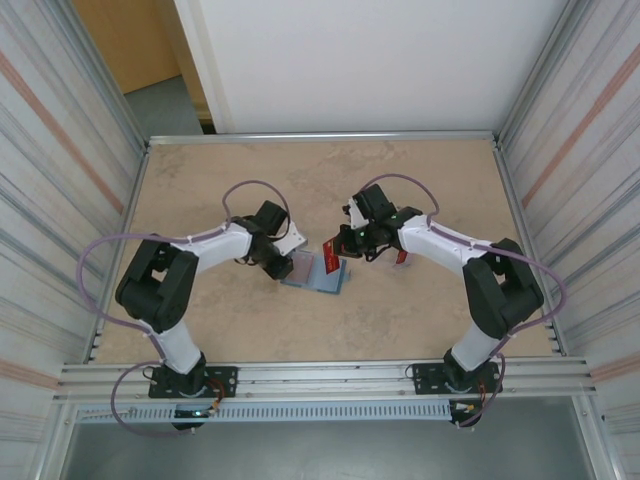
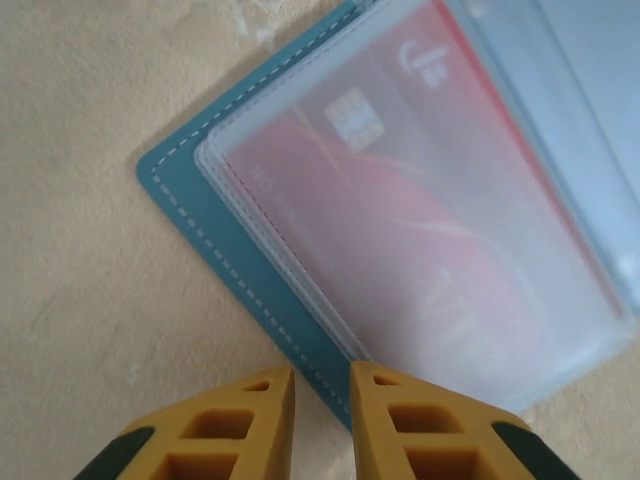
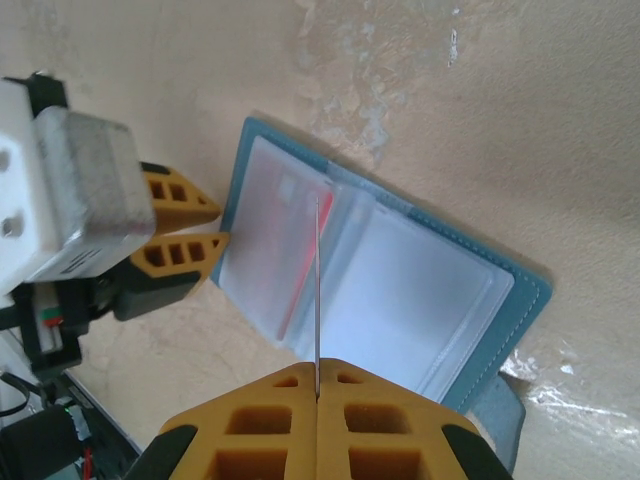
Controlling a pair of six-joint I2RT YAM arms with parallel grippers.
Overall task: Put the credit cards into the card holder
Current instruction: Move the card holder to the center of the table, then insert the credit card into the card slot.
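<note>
The teal card holder lies open and flat on the table, its pale translucent pockets facing up. One red credit card with a chip sits inside the left pocket. My right gripper is shut on another credit card. That card appears edge-on, standing upright over the fold between the two pockets. In the top view it shows red. My left gripper is at the holder's left edge with a narrow gap between its jaws, and one fingertip lies over the teal border.
A red card-like piece lies on the table beside the right arm. A bit of clear plastic shows by the holder's far corner. Metal rails and striped walls bound the beige tabletop.
</note>
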